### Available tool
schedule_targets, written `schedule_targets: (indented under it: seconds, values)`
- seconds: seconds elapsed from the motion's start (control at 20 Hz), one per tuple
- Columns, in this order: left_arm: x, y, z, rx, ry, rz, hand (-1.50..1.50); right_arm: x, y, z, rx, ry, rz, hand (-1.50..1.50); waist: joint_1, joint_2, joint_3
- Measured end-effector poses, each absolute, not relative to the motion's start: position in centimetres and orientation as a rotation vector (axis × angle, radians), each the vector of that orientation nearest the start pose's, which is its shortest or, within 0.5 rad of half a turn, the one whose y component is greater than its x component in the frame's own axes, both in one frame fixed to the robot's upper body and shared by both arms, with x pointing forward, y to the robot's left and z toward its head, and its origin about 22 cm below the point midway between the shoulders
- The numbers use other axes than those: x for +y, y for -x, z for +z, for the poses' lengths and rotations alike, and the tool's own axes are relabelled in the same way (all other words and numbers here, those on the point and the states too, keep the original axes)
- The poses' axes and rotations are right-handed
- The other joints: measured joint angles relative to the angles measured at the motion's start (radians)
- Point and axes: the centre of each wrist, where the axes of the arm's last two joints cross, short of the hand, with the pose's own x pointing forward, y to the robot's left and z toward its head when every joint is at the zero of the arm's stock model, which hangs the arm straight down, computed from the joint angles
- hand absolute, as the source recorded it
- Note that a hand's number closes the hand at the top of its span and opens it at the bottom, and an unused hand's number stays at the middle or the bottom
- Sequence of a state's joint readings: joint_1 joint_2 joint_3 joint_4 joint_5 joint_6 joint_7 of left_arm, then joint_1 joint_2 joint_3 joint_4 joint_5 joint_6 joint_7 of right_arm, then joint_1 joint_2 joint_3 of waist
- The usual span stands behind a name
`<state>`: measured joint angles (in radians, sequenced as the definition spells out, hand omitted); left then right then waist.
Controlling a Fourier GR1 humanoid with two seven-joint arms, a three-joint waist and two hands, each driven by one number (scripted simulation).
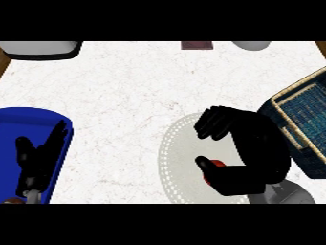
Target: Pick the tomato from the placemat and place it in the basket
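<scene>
While our right hand arches over the white placemat, the tomato shows only as a sliver of red tucked under the thumb, near the mat's middle. Our fingers curl down on the far side of it and the thumb comes in from the near side, but the tomato lies beneath the thumb and the gap between them is empty; we judge the hand is still open above it, though we cannot tell whether the thumb already touches. It is too hidden for us to read any long axis, and it looks roundish from the little we see.

The basket, dark blue with a pale woven rim, stands just to the right of the placemat on the tabletop, so the carry we expect runs rightward and a little away from us. Our right hand is plainly the nearer one. Our left hand rests at the lower left over the blue bin, fingers straight, well apart from the tomato.
</scene>
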<state>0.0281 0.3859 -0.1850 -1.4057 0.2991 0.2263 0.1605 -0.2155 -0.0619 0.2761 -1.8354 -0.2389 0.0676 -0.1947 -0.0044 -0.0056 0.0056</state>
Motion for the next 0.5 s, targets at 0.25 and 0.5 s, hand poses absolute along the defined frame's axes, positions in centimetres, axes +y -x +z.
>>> schedule_targets:
  seconds: [0.25,0.5]
  values:
    - [29.5,-22.0,-2.8,-1.162,-0.166,-0.014,0.0,-13.0,-22.5,9.5,-2.112,-0.346,0.279,-1.5,-0.01,-0.009,-0.001]
    - [30.0,-21.1,-3.1,-1.154,-0.184,-0.004,0.0,-17.5,-22.1,9.7,-2.038,0.121,0.452,-1.5,-0.041,-0.016,-0.001]
